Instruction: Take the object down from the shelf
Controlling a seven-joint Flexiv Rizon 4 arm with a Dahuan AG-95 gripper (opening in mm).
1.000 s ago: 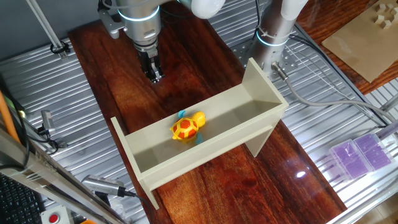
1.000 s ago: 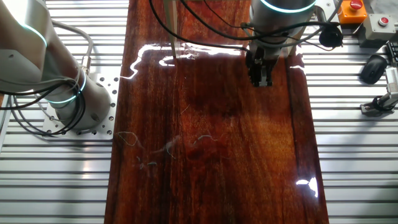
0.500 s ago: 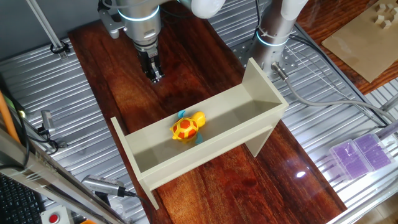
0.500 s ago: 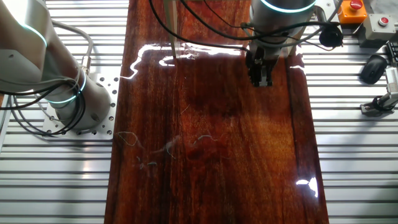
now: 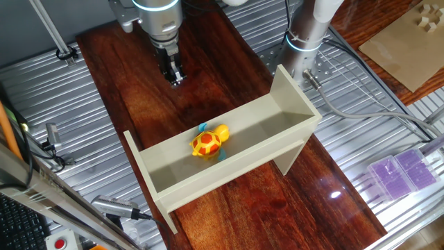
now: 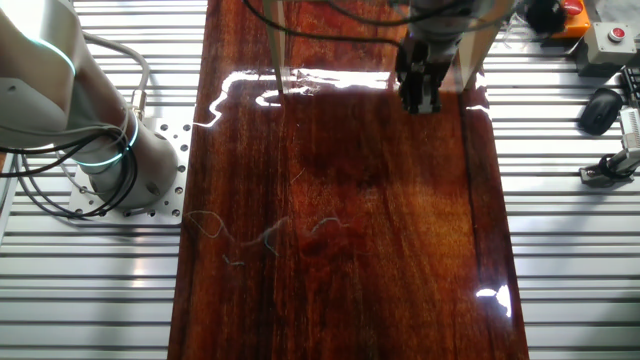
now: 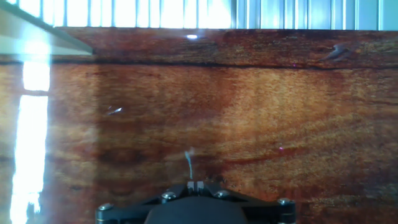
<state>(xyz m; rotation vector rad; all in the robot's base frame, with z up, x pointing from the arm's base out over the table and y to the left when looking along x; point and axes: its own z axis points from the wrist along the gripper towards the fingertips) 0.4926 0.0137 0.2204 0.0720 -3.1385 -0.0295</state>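
The toy turtle (image 5: 209,142), with a yellow head, orange-red shell and blue flippers, lies in the trough of the beige shelf (image 5: 291,94), near its middle. The shelf stands across the dark wooden board (image 5: 125,69). My gripper (image 5: 177,80) hangs over the board behind the shelf, well apart from the turtle. Its fingers are pressed together with nothing between them. It also shows in the other fixed view (image 6: 420,103) and in the hand view (image 7: 195,184), over bare wood. The turtle is out of view in both of those.
A second arm's base (image 5: 305,35) stands beside the shelf's far end; it also shows in the other fixed view (image 6: 110,150). Purple boxes (image 5: 402,173) lie on the ribbed metal table at the right. A beige panel edge (image 7: 37,37) shows at the top left of the hand view.
My gripper has shifted a little, upward in both fixed views, still shut and empty. The turtle and the shelf have not moved.
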